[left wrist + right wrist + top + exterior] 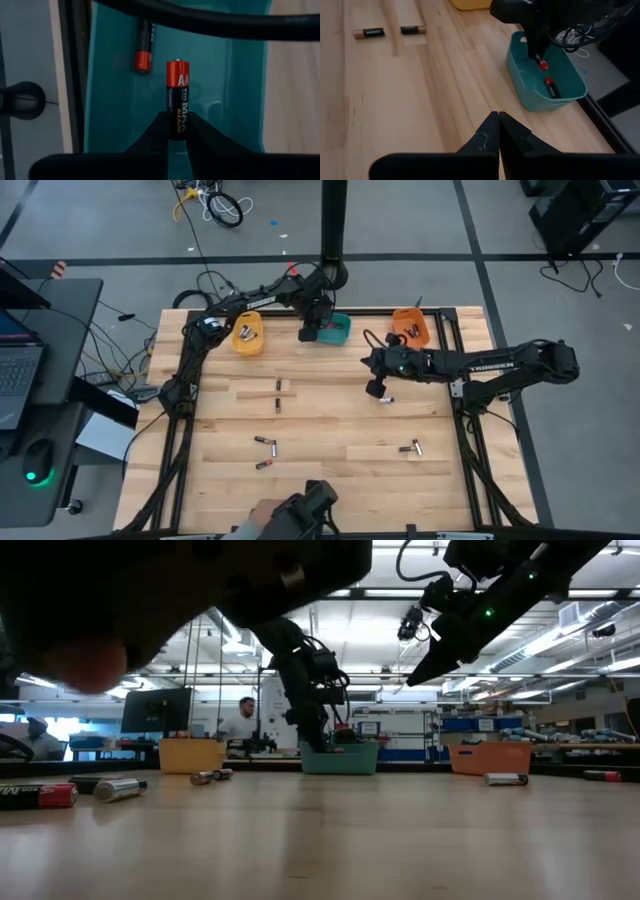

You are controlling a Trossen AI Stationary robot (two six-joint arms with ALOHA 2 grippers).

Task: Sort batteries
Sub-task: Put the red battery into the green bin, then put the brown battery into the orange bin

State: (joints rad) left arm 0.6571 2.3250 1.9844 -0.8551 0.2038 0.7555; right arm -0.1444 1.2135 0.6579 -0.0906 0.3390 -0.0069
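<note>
My left gripper [175, 131] is shut on a black AA battery with a red end [177, 95]. It hangs over the teal bin [340, 332] at the table's far edge. One more red-tipped battery [143, 47] lies on that bin's floor. My right gripper [498, 119] is shut and empty, and hovers above the table's middle right [377, 387]. A small battery [388, 399] lies on the wood just beside it. Other batteries lie flat on the table: two near the centre [278, 385] [277, 406], three toward the near edge [265, 442] [263, 465] and a pair at the right [412, 447]. My left gripper pinches the AA battery between its two fingers on the black half of the body [176, 119]. The fingers point down from above and lie along the battery. It stands upright with its red end [541, 63] pointing down into the teal bin, lifted clear of the table.
A yellow bin [248, 335] stands left of the teal one and an orange bin [410, 328] right of it, all along the far edge. A person's hand on a dark device [300, 515] sits at the table's near edge and fills the low view's upper left [85, 665].
</note>
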